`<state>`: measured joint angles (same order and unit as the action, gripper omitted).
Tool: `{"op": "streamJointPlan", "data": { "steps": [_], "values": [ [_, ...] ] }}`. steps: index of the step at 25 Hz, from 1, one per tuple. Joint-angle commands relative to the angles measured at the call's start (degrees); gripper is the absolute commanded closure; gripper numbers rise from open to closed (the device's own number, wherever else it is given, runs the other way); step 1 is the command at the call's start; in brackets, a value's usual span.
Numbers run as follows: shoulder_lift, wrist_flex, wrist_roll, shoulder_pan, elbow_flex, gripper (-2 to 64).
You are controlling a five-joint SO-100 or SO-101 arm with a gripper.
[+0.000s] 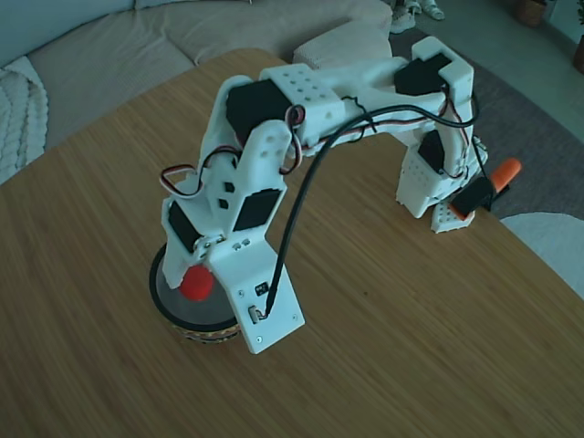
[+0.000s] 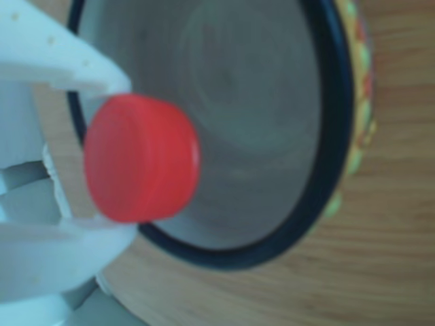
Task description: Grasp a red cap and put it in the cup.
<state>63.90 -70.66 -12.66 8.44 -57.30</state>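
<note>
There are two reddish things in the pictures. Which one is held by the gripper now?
The red cap, a small round bright red cap, clamped in the gripper over the cup. The orange cylinder sits at the arm's base, far from the gripper.

a home living room: sofa (image 1: 109, 46) behind a wooden table (image 1: 411, 365).

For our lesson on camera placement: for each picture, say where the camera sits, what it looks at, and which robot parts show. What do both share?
Fixed view: high beside the table, looking down at the whole white arm, its base near the far edge.
Other view: close by the gripper, facing into the cup; only the white jaws show, clamping the red cap.
Shared: the red cap held over the cup's black rim.
</note>
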Motion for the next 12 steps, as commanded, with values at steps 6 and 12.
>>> {"op": "streamJointPlan", "data": {
  "steps": [6,12],
  "values": [
    [0.2,0.3,0.2,-0.5,2.7,50.9],
    [0.1,0.0,0.3,-0.5,2.7,47.5]
  ]
}}
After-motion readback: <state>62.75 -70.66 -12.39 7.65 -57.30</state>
